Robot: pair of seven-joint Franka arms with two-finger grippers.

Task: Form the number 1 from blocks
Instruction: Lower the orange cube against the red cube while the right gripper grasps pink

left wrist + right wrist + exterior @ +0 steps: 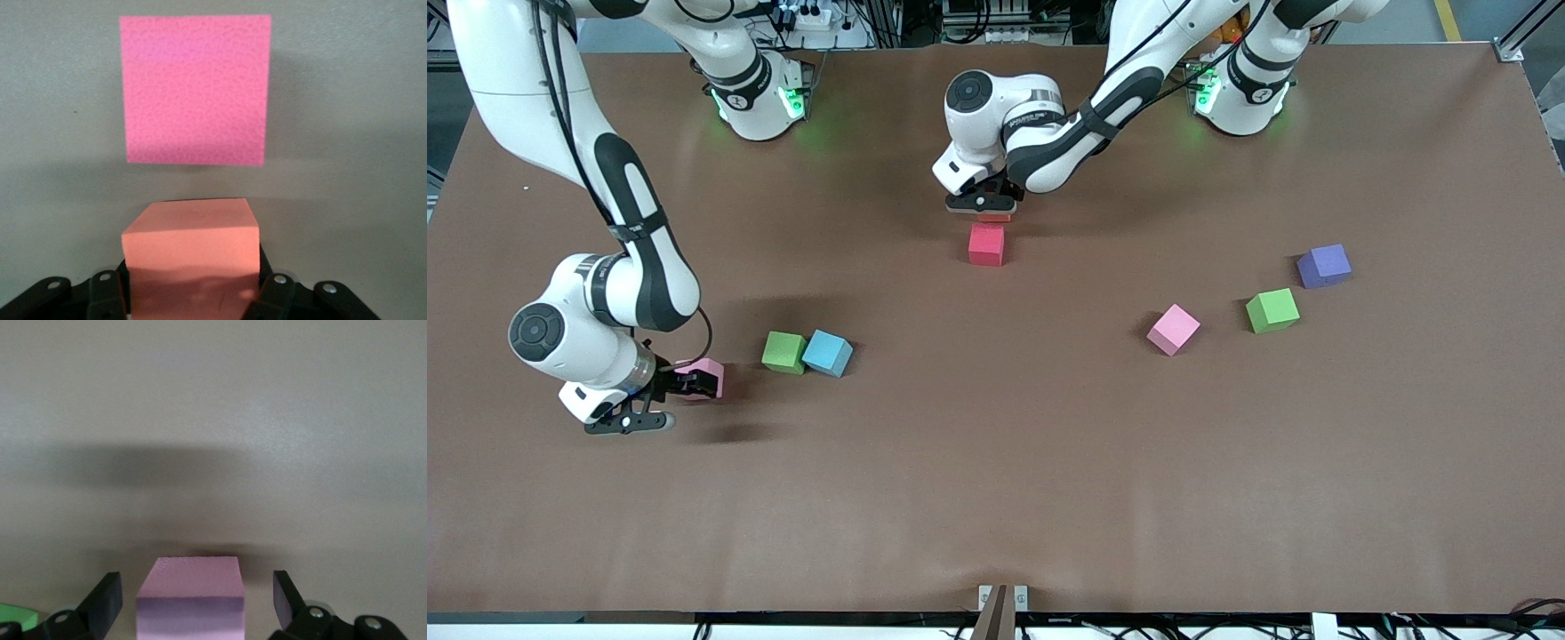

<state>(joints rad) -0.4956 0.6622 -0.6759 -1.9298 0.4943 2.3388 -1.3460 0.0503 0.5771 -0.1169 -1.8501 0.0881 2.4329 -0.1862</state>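
Observation:
My left gripper [983,210] is over the middle of the table, shut on the orange block [191,257], of which only a sliver [994,217] shows in the front view. The red block [986,244] lies on the table right beside it, nearer the front camera, and fills the upper part of the left wrist view [195,90]. Toward the right arm's end, my right gripper [696,383] is low at the table and open. Its fingers [107,601] stand on either side of a pink block [189,597] [710,367] with a gap on each side.
A green block [784,352] and a blue block [828,353] touch each other beside the right gripper. Toward the left arm's end lie a second pink block [1173,329], another green block [1272,310] and a purple block [1324,265], all apart.

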